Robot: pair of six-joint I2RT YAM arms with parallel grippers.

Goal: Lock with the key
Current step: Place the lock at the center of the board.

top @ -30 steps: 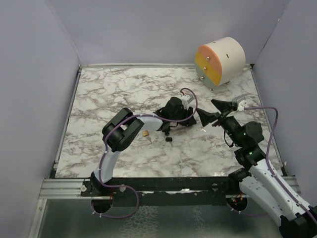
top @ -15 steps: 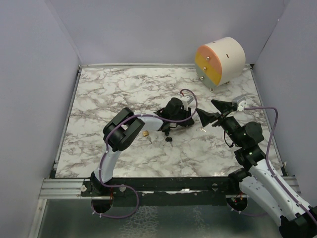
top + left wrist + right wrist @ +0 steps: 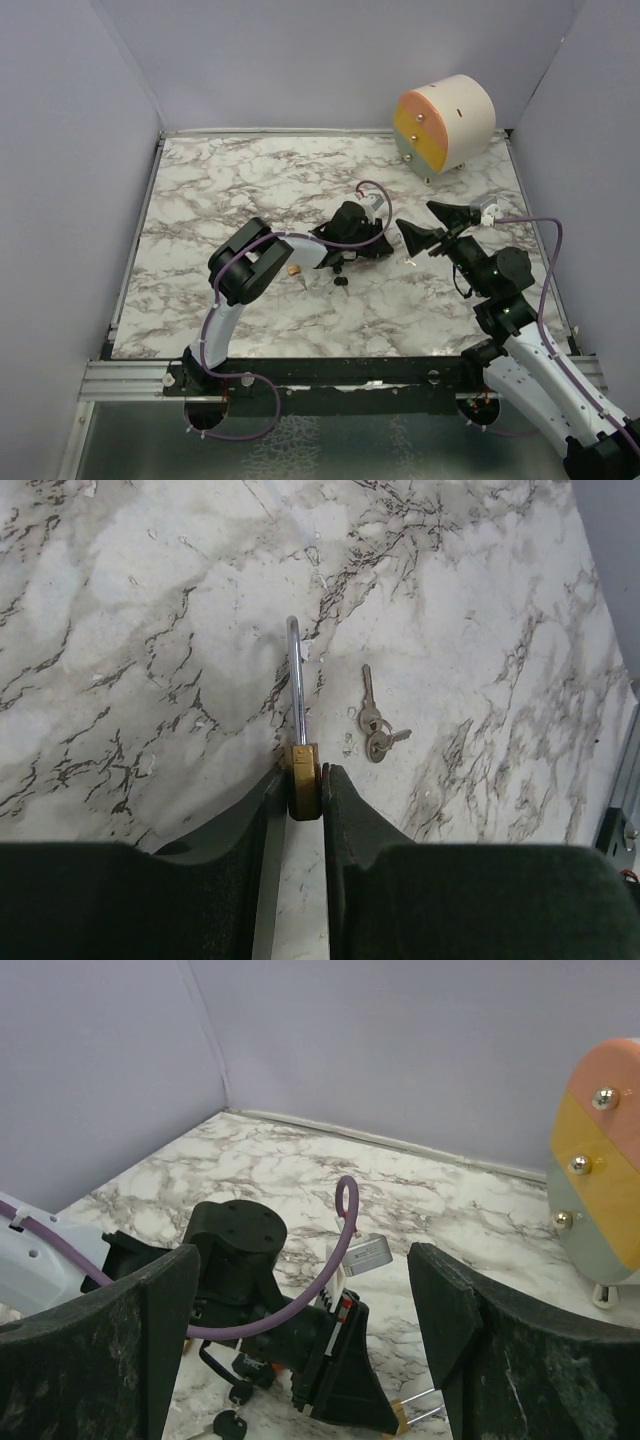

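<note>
My left gripper (image 3: 303, 772) is shut on the brass body of a padlock (image 3: 303, 780), low over the marble table (image 3: 150, 630). The padlock's silver shackle (image 3: 294, 680) points away from the fingers. Two silver keys on a ring (image 3: 372, 725) lie on the table just right of the shackle. In the top view the left gripper (image 3: 392, 250) is at mid table. My right gripper (image 3: 428, 226) hovers open and empty just to its right. In the right wrist view the open gripper (image 3: 300, 1260) frames the left wrist, and the padlock (image 3: 402, 1423) shows at the bottom edge.
A round drawer unit (image 3: 445, 122) with orange, yellow and grey fronts stands at the back right. Black-headed keys (image 3: 341, 281) and a small brass piece (image 3: 294, 268) lie beside the left forearm. Purple walls enclose the table on three sides.
My left gripper has shifted slightly to the left with the padlock in it. The right gripper has not moved and stays open.
</note>
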